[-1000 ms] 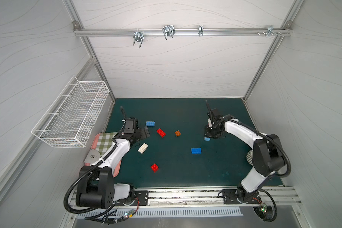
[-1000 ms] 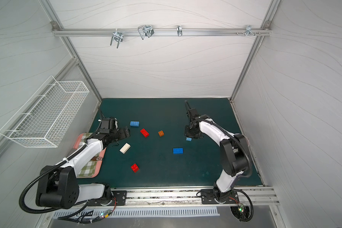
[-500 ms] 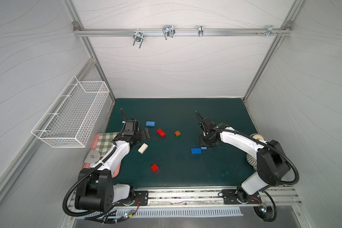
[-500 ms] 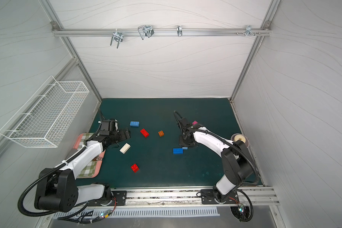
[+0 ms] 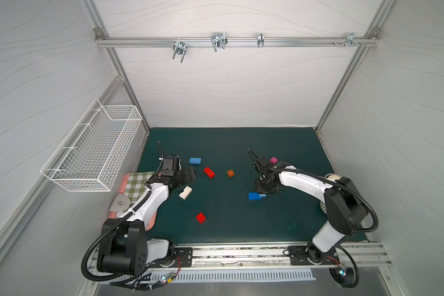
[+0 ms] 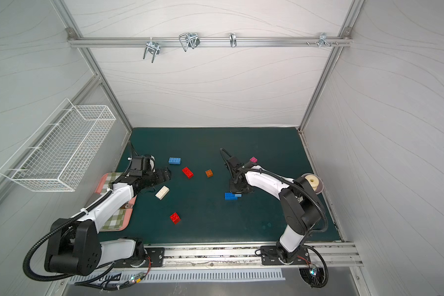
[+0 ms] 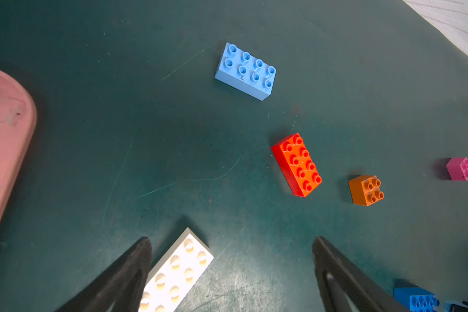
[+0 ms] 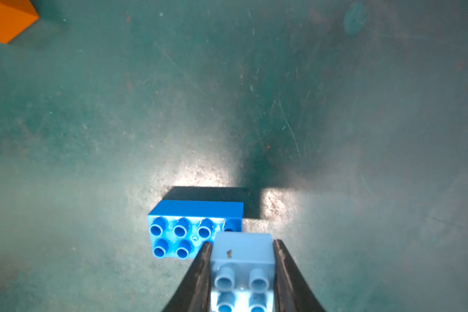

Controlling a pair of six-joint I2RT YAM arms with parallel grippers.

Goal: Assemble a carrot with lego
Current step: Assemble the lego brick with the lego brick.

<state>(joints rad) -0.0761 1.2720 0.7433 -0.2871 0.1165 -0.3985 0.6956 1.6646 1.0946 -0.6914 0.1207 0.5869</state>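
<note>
No carrot shows; the lego lies loose on the green mat. My right gripper (image 8: 241,243) is shut on the small light-blue brick (image 8: 242,259), at one end of a dark blue brick (image 8: 184,229), also seen in a top view (image 5: 253,196). Whether the two touch I cannot tell. My left gripper (image 7: 231,240) is open low over the mat, the white brick (image 7: 177,272) clear of the fingers. A blue brick (image 5: 195,160), long red brick (image 5: 209,172), orange brick (image 5: 230,173), pink brick (image 5: 273,160) and small red brick (image 5: 200,217) lie apart.
A pink tray (image 5: 149,226) with a checked cloth sits at the mat's left edge, under the left arm. A white wire basket (image 5: 92,151) hangs on the left wall. A cream ring in a bowl (image 6: 313,182) stands at the right edge, behind the right arm.
My right arm has carried the light-blue brick from the back right towards the front, down to the dark blue brick. The left gripper has barely shifted.
</note>
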